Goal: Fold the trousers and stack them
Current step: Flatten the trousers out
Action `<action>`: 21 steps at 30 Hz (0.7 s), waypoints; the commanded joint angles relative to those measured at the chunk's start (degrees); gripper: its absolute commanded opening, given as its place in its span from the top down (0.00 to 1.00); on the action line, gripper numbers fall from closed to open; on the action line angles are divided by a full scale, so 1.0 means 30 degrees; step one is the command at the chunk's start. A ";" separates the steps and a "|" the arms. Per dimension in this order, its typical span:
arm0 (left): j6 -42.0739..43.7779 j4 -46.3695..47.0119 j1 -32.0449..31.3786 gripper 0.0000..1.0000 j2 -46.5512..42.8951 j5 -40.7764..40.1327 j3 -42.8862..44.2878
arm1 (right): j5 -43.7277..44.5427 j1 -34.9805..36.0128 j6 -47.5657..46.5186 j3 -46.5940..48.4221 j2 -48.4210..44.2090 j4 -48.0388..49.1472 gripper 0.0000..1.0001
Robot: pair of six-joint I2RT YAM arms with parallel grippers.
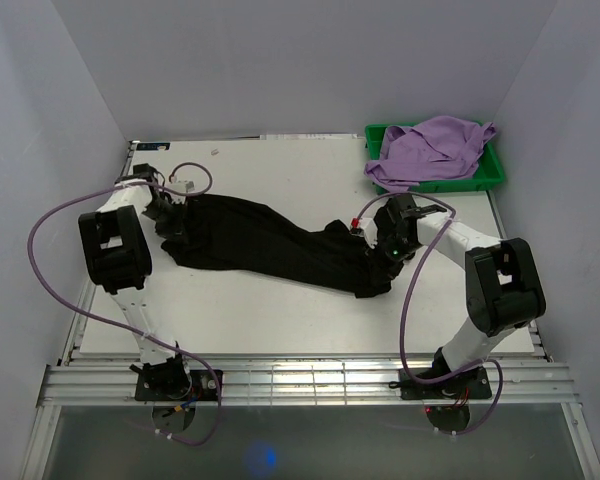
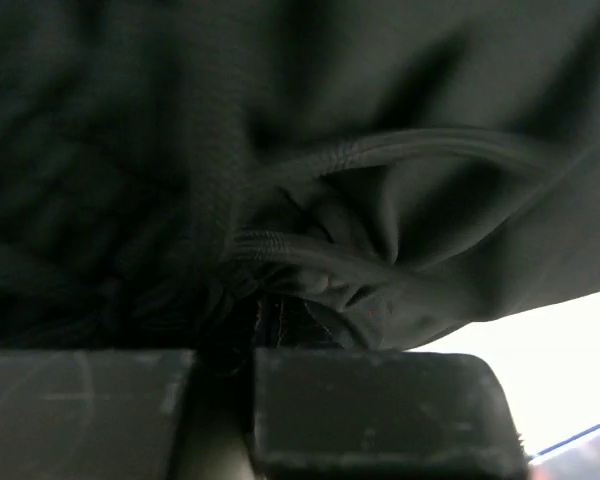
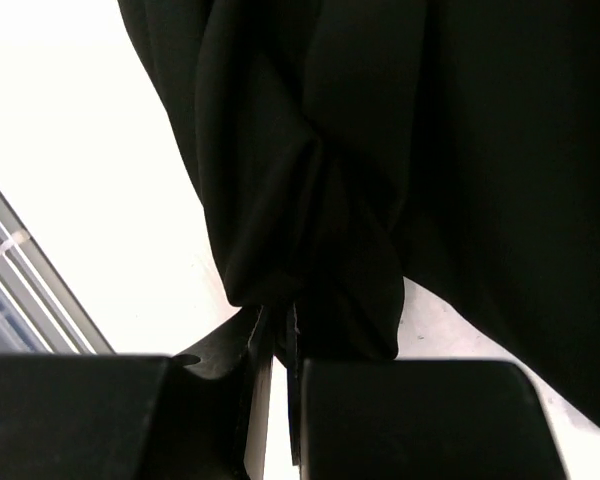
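Observation:
The black trousers (image 1: 270, 245) lie stretched across the white table from left to right, bunched at the right end. My left gripper (image 1: 177, 222) is shut on the trousers' left end; in the left wrist view gathered fabric and a cord (image 2: 380, 190) sit pinched at the fingers (image 2: 370, 410). My right gripper (image 1: 380, 252) is shut on the right end; in the right wrist view a fold of black cloth (image 3: 310, 230) hangs from between the closed fingers (image 3: 420, 420).
A green tray (image 1: 495, 172) at the back right holds a lilac purple garment (image 1: 430, 148). The table's front edge with metal rails (image 1: 310, 380) runs along the arm bases. Grey walls close in both sides.

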 commanded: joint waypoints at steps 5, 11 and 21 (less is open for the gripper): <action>0.0557 -0.0126 0.1486 0.45 -0.3641 -0.1192 -0.0950 | 0.0714 -0.0045 0.0428 0.1544 0.0505 -0.1622 0.92; 0.0057 -0.0389 0.4443 0.22 -0.5171 0.1651 0.0572 | 0.1298 -0.0074 0.0752 0.2515 0.0800 -0.2061 0.92; 0.1142 0.0398 0.5619 0.28 -0.3942 0.1946 -0.2115 | 0.0628 -0.0045 -0.0038 0.5267 0.1063 -0.5749 0.92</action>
